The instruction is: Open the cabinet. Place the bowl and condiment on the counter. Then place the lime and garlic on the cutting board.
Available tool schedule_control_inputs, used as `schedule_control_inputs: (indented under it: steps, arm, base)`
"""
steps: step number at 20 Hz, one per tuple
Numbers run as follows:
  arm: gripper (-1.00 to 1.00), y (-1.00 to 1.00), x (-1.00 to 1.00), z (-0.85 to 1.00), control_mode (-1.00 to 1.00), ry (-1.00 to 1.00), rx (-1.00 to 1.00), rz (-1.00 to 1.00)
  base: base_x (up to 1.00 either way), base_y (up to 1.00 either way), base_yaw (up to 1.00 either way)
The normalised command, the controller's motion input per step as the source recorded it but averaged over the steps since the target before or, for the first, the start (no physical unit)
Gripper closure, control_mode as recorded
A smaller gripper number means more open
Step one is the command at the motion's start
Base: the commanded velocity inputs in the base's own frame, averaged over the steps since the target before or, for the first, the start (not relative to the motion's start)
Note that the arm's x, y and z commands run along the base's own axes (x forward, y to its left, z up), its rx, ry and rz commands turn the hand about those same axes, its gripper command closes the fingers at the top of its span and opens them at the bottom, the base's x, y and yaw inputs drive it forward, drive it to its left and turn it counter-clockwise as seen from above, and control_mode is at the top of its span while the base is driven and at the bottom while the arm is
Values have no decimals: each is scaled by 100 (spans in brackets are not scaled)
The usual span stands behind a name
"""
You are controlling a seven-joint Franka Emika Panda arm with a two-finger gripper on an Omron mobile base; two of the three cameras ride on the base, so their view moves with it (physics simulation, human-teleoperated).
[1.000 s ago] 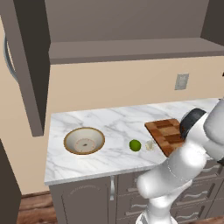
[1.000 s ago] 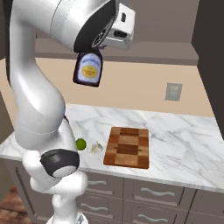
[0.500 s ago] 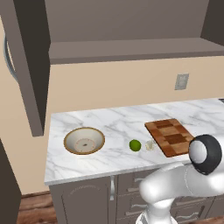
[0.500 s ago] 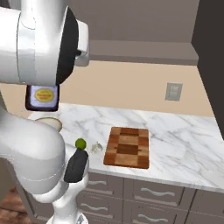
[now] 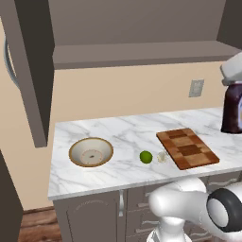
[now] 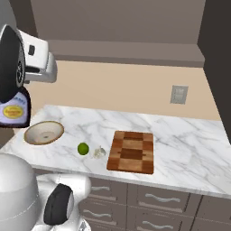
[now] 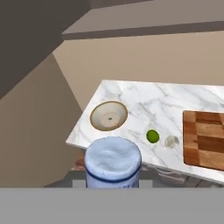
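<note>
My gripper [image 5: 231,87] is shut on the condiment [image 5: 232,113], a dark bottle with a pale label held upright in the air, well above the counter [image 5: 118,130]. The right base view has the condiment [image 6: 14,113] at the left edge, hanging under the gripper [image 6: 18,92]. Its blue-white cap [image 7: 113,159] sits low in the hand view. The bowl [image 5: 90,152] rests on the counter's left part. The lime [image 5: 146,157] and garlic [image 5: 162,157] lie side by side just left of the cutting board [image 5: 187,148]. The cabinet [image 5: 28,71] stands open, its shelf bare.
A wall outlet [image 5: 195,88] sits above the cutting board. Lower cabinets with drawers [image 6: 158,198] run under the counter. The cabinet's other open door [image 6: 216,54] hangs at the right. My own white arm [image 6: 13,194] fills the near foreground.
The arm has swung the held condiment left and downward across the right base view, and it now shows at the left base view's right edge. Bowl, lime and garlic have not moved.
</note>
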Motion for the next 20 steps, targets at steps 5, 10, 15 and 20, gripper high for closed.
schedule_control_inputs:
  steps: [5,10,15,20]
  arm:
    - [100,0,9,-71,-100,0,0,-10]
    - [100,8,9,-27,-100,0,0,-5]
    - [100,4,35,-12,-100,2,-1,-4]
    - [100,-14,37,-18,-100,20,-15,-1]
  base:
    - [0,0,0]
    - [0,0,0]
    - [0,0,0]
    - [0,0,0]
